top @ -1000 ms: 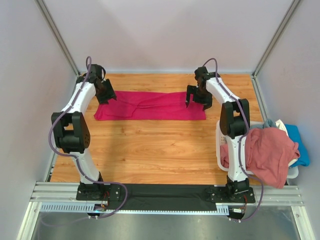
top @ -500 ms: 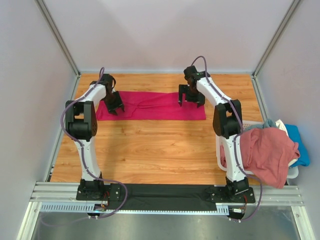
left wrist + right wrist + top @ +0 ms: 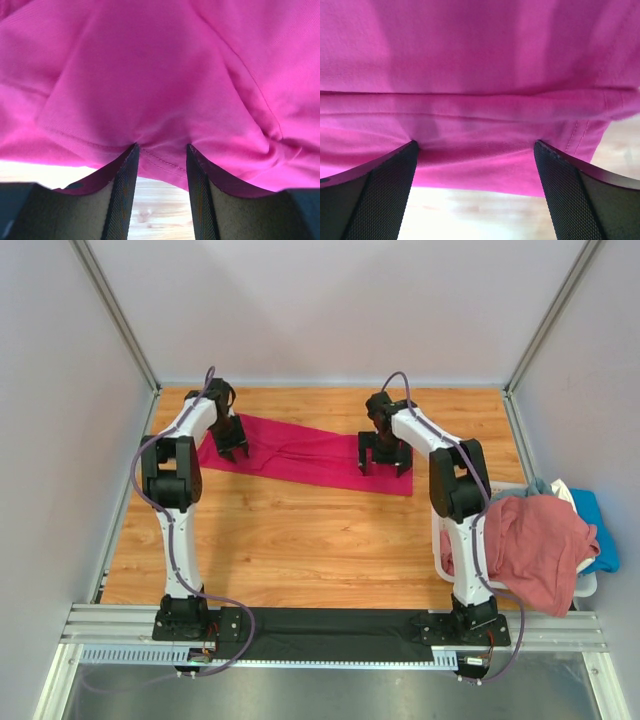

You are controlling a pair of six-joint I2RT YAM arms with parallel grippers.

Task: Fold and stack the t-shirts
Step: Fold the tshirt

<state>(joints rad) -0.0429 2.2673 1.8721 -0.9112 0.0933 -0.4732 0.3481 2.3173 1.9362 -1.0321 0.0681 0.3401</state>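
We see the magenta t-shirt a mere strip on the worktop; left claw and right claw released astride its hem; pink t-shirt unfolded.

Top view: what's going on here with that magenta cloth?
Both arms reach over a magenta-red cloth t-shirt, folded into a long strip across the far side of the wooden table. The left gripper sits partly open astride its hem; the right gripper stands wide open at the other end's edge. Neither visibly grips it yet. A dusty pink t-shirt lies heaped at the right.
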